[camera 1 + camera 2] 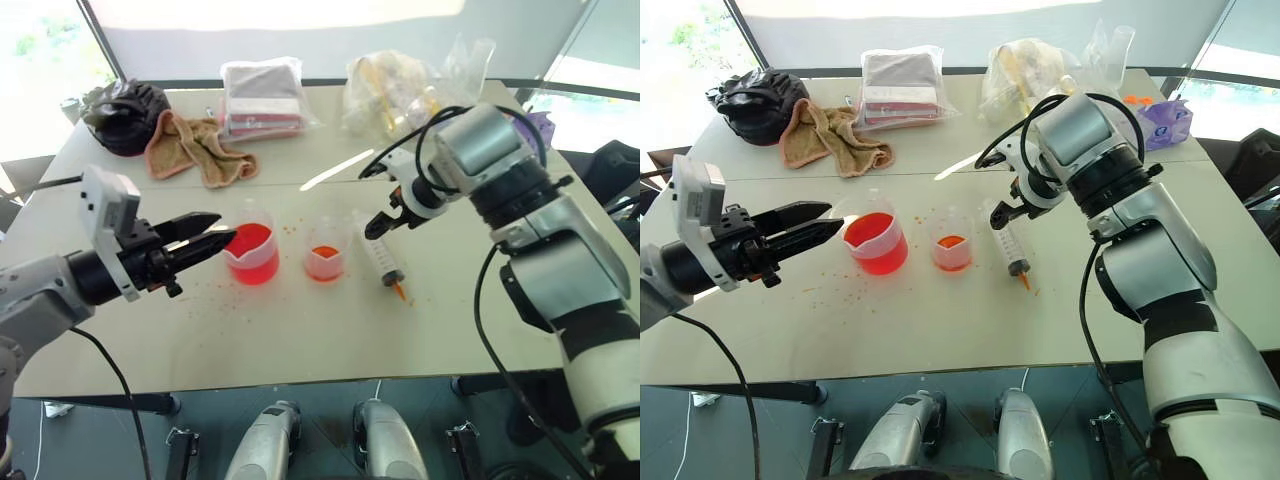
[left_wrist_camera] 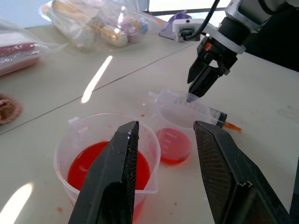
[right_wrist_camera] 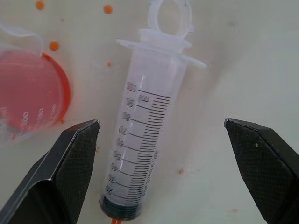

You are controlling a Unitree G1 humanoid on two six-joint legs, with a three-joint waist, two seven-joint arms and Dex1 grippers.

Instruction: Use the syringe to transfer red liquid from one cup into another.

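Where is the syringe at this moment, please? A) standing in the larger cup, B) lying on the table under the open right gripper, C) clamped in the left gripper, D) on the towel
B: the syringe lies flat on the table, between and below the right gripper's spread fingers, untouched.

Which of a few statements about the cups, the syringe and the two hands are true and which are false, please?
1. The syringe lies flat on the table. True.
2. The right hand is closed around the syringe. False: its fingers stand open on either side of it, not touching.
3. The larger cup holds red liquid. True.
4. The left hand holds the smaller cup. False: it is open and empty, beside the larger cup.
5. The syringe lies between the two cups. False: it lies to the right of the smaller cup.
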